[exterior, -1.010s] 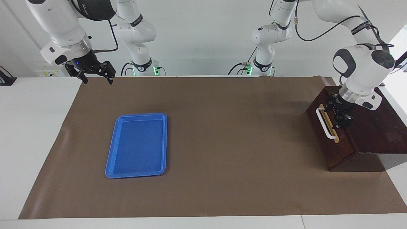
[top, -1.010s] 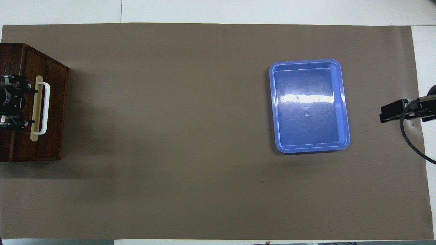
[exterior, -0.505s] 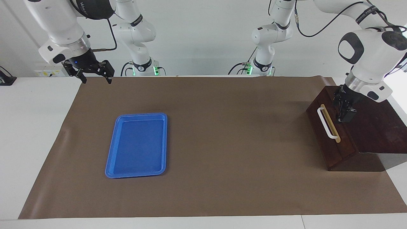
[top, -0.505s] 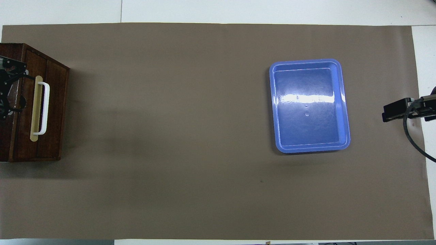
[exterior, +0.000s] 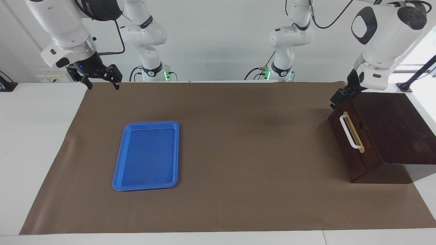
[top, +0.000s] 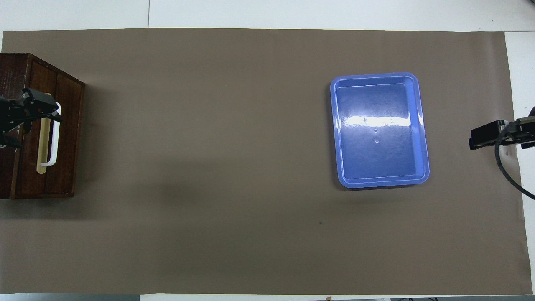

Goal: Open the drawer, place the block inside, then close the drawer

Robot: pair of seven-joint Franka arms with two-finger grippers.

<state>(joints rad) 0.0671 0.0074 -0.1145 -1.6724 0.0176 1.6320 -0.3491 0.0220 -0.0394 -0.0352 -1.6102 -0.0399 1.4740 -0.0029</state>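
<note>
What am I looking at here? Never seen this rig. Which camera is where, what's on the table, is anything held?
Two white robot arms, each ending in a two-finger gripper, work at a table under a brown mat. One picture comes from a high camera facing the robots; the other looks down from above, its sides matching the robots' own.

On the mat lie two things: an empty blue tray toward the right arm's end, and a dark wooden box whose drawer is shut, white handle showing, toward the left arm's end. No block shows in either picture.

The left gripper hangs open high over the box's handle side, touching nothing. The right gripper waits open high over the mat's tray end. Nothing is held.
</note>
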